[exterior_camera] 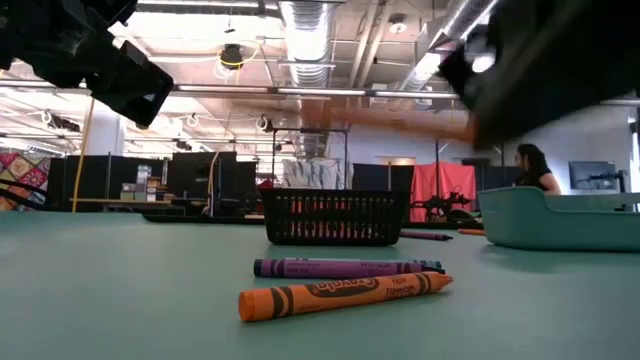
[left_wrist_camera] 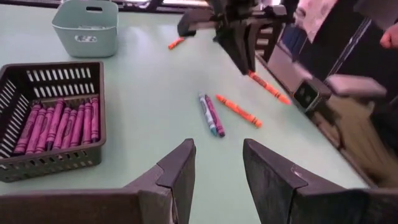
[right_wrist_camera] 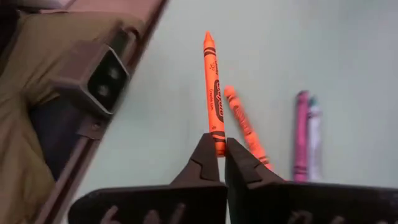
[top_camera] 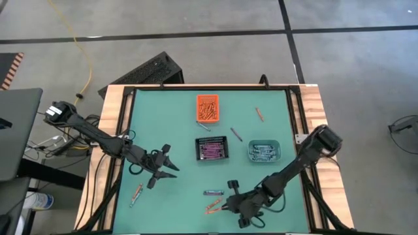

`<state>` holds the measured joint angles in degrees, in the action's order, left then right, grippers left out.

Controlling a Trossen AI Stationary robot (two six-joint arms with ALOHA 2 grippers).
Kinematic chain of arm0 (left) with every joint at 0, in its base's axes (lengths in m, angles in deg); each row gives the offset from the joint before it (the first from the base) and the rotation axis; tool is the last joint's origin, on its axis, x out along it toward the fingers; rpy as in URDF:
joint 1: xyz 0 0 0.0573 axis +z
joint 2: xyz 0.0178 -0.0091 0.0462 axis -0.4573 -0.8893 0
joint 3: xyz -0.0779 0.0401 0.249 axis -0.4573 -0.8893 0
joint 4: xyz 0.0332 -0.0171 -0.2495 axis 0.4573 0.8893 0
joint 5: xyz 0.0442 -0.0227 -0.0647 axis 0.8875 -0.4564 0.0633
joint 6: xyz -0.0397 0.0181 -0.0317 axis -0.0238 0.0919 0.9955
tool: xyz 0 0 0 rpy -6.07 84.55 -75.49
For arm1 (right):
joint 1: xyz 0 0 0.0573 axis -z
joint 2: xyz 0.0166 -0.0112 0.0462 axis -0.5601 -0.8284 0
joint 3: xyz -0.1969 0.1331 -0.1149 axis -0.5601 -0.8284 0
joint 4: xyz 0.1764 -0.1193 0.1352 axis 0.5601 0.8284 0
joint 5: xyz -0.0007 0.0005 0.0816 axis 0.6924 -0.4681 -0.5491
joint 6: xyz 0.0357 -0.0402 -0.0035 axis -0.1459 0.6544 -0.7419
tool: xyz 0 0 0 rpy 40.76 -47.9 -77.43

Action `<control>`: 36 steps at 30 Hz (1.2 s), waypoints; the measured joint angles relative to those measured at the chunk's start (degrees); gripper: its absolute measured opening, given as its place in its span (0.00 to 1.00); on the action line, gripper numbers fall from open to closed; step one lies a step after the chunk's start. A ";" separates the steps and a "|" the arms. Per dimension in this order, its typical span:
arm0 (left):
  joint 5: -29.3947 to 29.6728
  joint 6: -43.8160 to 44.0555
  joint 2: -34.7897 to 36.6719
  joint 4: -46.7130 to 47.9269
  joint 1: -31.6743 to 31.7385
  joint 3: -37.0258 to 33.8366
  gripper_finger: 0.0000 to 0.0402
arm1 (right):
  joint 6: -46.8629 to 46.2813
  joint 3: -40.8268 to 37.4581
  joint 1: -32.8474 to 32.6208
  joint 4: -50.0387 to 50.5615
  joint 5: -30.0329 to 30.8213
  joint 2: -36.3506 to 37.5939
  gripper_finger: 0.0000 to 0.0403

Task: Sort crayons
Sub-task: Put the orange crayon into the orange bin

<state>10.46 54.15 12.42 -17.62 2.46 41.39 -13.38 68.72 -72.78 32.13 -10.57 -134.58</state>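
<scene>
My right gripper (right_wrist_camera: 219,144) is shut on an orange crayon (right_wrist_camera: 212,87) above the table's near middle; it also shows in the high view (top_camera: 227,203). Under it lie another orange crayon (right_wrist_camera: 245,127), a purple one (right_wrist_camera: 301,134) and a blue-teal one (right_wrist_camera: 314,134), flat on the green mat. My left gripper (left_wrist_camera: 217,165) is open and empty, left of the black mesh bin (top_camera: 212,149) that holds purple crayons. The orange bin (top_camera: 208,108) holds orange crayons. The teal bin (top_camera: 264,151) stands at the right. My right gripper pinches the orange crayon's flat end (right_wrist_camera: 217,138) between its two fingertips. The fingers come slanting down from the table's right, and the crayon sticks out past the tips in line with them, point away. In the low view the crayon (exterior_camera: 400,122) is lifted clear of the table.
Loose crayons lie near the orange bin (top_camera: 204,124), right of it (top_camera: 259,114), between the bins (top_camera: 236,134) and at the near left (top_camera: 137,192). A person (exterior_camera: 535,168) is in the room behind. The table's black frame (right_wrist_camera: 93,155) runs close to my right gripper.
</scene>
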 joint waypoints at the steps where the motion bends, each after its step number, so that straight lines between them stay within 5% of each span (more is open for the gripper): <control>1: 0.29 0.62 0.00 -0.41 0.00 0.00 0.31 | 0.97 0.01 0.00 1.34 0.25 1.62 0.01; 6: 2.91 9.41 -2.57 -7.63 -0.02 0.00 0.31 | 8.72 0.07 0.67 5.72 6.59 8.93 0.01; 10: 5.44 26.33 -7.53 -19.00 0.69 0.00 0.31 | 23.84 0.08 1.90 8.04 10.15 11.27 0.00; 18: 0.31 50.98 -18.32 -27.18 3.16 0.00 0.31 | 54.10 0.05 6.05 3.86 15.69 9.85 0.00; 23: -1.84 52.76 -24.33 -35.15 3.60 1.45 0.31 | 61.76 0.10 8.60 -0.91 15.70 10.06 0.00; 36: -9.41 51.19 -31.01 -34.37 5.24 10.39 0.31 | 68.10 0.08 10.35 -3.41 13.01 10.01 0.00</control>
<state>1.05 105.34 -18.60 -51.99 7.71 51.78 54.72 68.79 -62.44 28.73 2.44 -124.57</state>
